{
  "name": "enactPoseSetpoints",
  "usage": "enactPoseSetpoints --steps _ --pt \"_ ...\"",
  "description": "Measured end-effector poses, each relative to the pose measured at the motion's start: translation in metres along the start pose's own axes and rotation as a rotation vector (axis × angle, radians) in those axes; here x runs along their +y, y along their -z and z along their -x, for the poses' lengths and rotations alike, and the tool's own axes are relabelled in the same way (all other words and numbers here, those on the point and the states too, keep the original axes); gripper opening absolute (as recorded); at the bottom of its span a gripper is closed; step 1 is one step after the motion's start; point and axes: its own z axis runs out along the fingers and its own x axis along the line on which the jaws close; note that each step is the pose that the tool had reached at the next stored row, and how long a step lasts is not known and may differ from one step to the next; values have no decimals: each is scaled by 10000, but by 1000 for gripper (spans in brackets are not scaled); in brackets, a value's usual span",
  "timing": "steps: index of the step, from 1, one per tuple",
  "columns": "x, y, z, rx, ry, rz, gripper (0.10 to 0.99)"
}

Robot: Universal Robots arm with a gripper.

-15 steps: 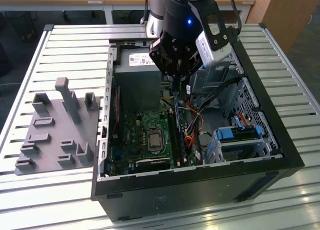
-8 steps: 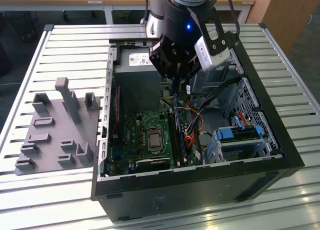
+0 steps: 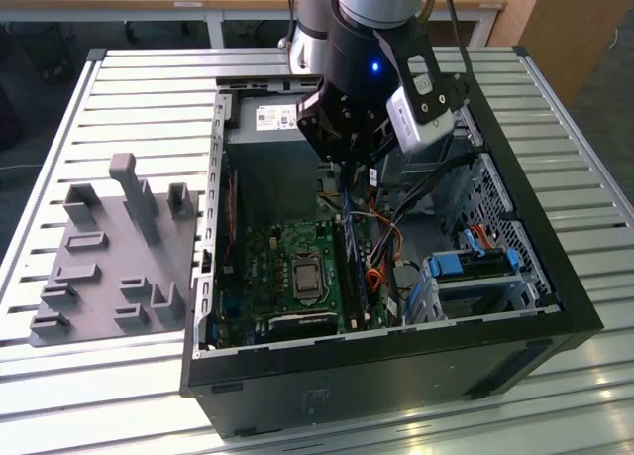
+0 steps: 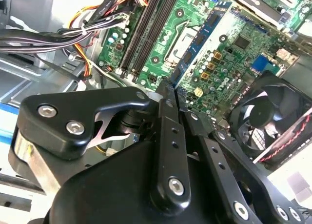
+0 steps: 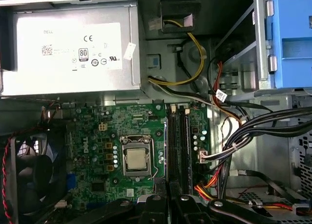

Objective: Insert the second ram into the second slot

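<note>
Claw [image 4: 170,90] is clamped on the blue ram stick [image 4: 200,38], held edge-on over the main board [image 4: 243,43], not yet in any slot. In the exterior view the slots [image 3: 352,267] lie at 3 o'clock of the processor [image 3: 305,277], w/ loose wires [image 3: 381,262] just beside, again at 3 o'clock. Risks, IMO: stick tilted or off-line vs. slot, so it jams or bends; wrong slot picked; wires snag the claw.
</note>
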Motion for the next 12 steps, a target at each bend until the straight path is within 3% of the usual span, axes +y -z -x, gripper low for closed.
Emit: enactPoseSetpoints --steps 12 --pt "-1 -115 28 43 315 -7 137"
